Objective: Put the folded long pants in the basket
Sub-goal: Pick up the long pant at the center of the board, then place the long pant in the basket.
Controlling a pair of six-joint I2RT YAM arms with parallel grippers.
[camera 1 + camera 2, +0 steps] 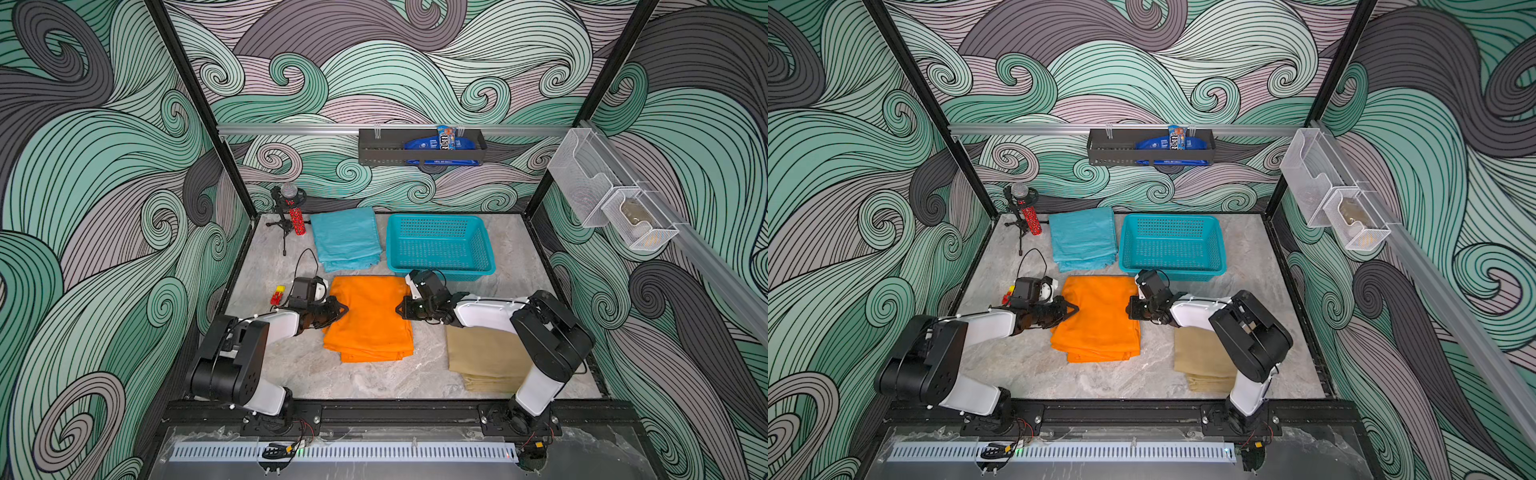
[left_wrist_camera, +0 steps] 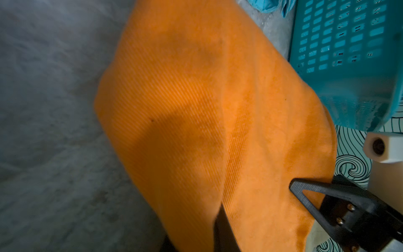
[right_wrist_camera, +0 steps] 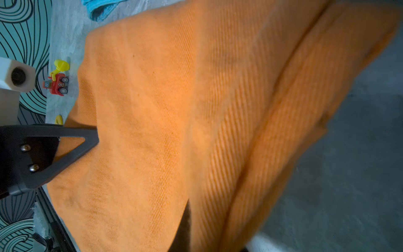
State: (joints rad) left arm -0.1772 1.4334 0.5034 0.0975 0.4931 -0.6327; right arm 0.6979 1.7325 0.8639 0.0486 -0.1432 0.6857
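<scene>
The left end effector [image 1: 340, 309] and the right end effector [image 1: 400, 309] were each pinched narrow on opposite side edges of the orange pants [image 1: 370, 320], which lay on the surface [image 1: 374, 382] just beside the basket [image 1: 469, 272], one finger of each hidden under cloth, while the right arm covered part of the tan pants [image 1: 482, 357].

Right arm [image 1: 548, 332] covers the khaki pants' [image 1: 482, 357] corner.

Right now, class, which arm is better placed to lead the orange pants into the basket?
Right, probably. The right end effector and left end effector each grip an opposite edge of the orange pants, but the right one sits just before the turquoise basket; the left is farther away.
</scene>
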